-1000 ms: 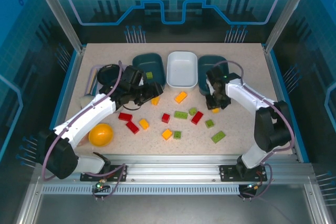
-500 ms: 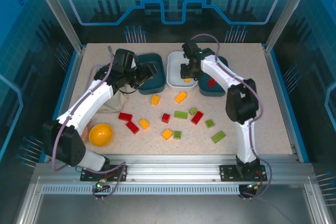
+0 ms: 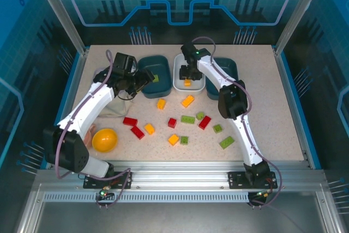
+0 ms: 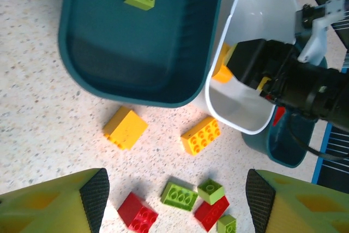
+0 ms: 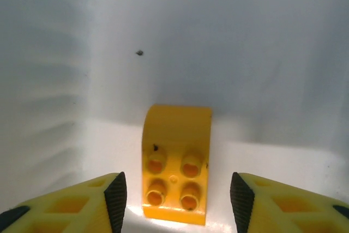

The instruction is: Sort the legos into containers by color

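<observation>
Right tool (image 5: pixel 175 189) stands wide open, gripping nothing; orange brick (image 5: pixel 175 165) lies free on the white tray (image 5: pixel 229 36) floor between its fingers. You should lift straight up, clearing the tray wall, before swinging. Left tool (image 4: pixel 175 192) hangs open and empty over the worktop (image 4: pixel 43 107).

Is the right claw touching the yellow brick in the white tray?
Apart. The right wrist view shows the orange-yellow brick lying in the white tray, with bare floor on both sides between it and the open fingers of the right gripper.
</observation>
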